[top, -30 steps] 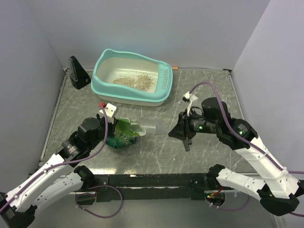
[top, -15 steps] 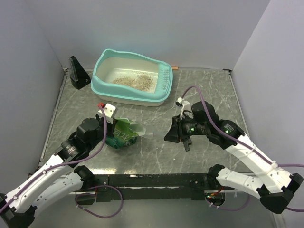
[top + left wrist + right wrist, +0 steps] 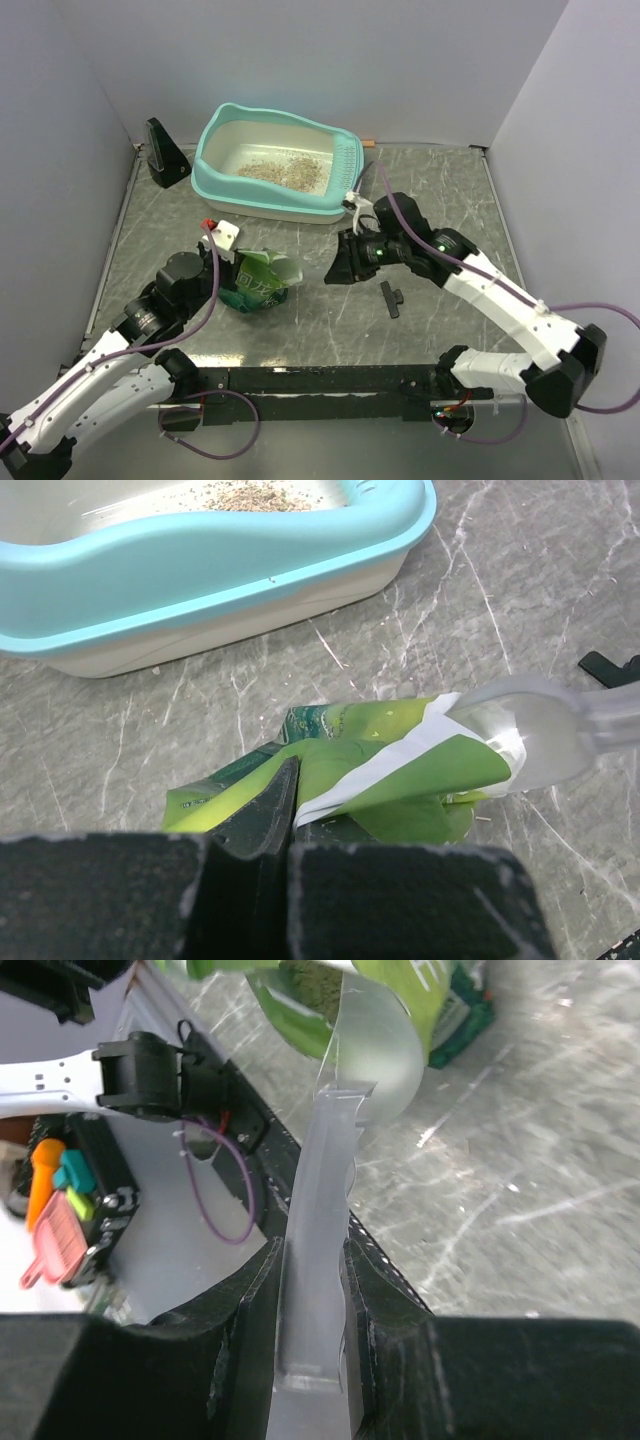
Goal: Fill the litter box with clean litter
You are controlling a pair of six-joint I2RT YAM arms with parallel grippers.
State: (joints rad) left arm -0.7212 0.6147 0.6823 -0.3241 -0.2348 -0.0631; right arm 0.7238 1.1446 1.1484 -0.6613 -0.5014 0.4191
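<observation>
Lab test booth: plain grey walls (image 3: 300, 60) around a marbled tabletop (image 3: 440, 185).

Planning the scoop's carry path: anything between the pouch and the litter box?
Nothing visible. Bare table lies between the pouch and the litter box; only the box's raised near rim needs clearing. The scoop, in the right tool, is at the pouch's mouth. A black piece lies right of the pouch, off that line.

I read the litter box (image 3: 200, 570) as smooth, softly sheened plastic, and the clean litter (image 3: 285, 172) inside it as rough and grainy. Near the box are a glossy crinkled pouch (image 3: 400, 765), a translucent plastic scoop (image 3: 540, 735) and a smooth marble-look table (image 3: 520, 600).
</observation>
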